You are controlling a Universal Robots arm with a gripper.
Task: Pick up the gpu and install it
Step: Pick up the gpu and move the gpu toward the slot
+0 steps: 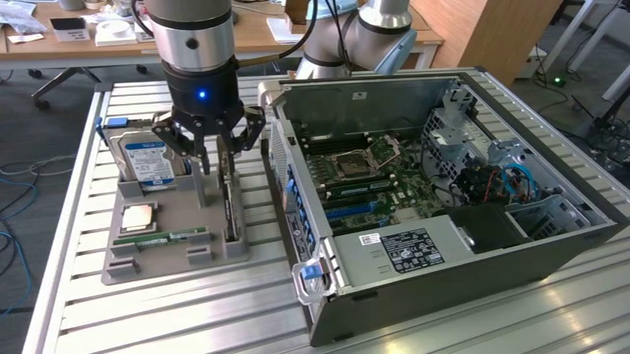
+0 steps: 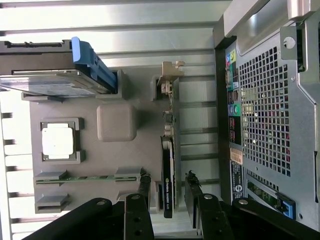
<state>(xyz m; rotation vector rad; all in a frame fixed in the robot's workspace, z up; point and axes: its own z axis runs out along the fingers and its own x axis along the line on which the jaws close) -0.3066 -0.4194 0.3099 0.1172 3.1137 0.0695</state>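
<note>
Straddling thin flat dark gpu (image 2: 167,170) | black pincer (image 2: 168,182) spread | matte grey tray (image 2: 100,150)

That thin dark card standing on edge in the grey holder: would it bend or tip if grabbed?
The gpu looks like a rigid board, so probably no flopping. Standing on its thin edge in the grey holder, it may tip without the slot's support.

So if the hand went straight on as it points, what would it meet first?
Probably the gpu, standing on edge in the gray holder, its top edge between the hand's open fingers; depth is unclear.
</note>
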